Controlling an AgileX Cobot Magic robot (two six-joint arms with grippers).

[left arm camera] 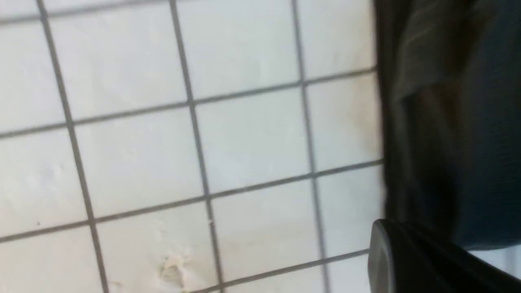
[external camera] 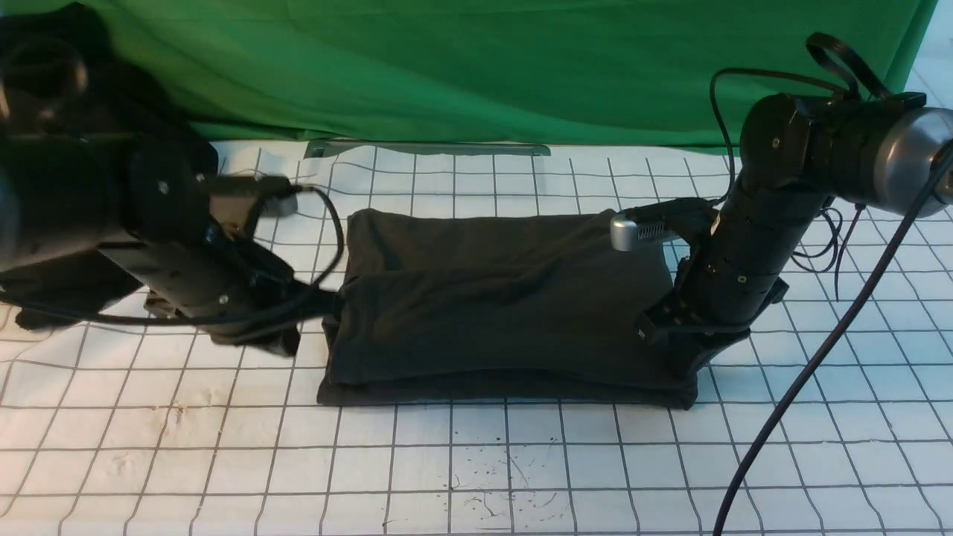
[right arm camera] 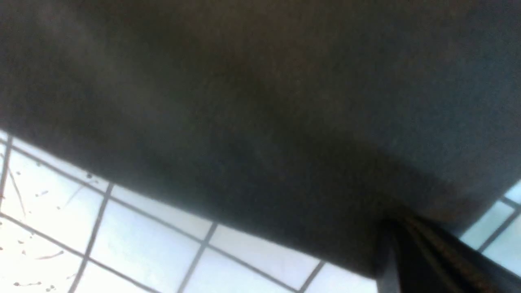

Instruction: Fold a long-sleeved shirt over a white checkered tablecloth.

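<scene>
We are seeing the white checkered tablecloth (external camera: 476, 461) lying wide under everything, the folded long-sleeved shirt (external camera: 499, 298) resting at its centre. Our left gripper (external camera: 327, 309) is hovering beside the shirt's nine o'clock edge, jaws closed on nothing; our right gripper (external camera: 689, 365) is clamping the four o'clock corner.

The long-sleeved shirt (external camera: 499, 298) lies folded into a broad rectangle at the centre of the white checkered tablecloth (external camera: 521, 461), which covers the worktop. The left gripper (external camera: 327, 305) hovers beside the shirt's edge at 9 o'clock, its fingers closed on nothing. The right gripper (external camera: 689, 361) stands at the shirt's 4 o'clock corner, fingers pinching the cloth. A green cloth backdrop (external camera: 476, 67) hangs at 12 o'clock. A rumpled heap of black cloth (external camera: 45, 298) sits at 9 o'clock behind the left arm.
</scene>
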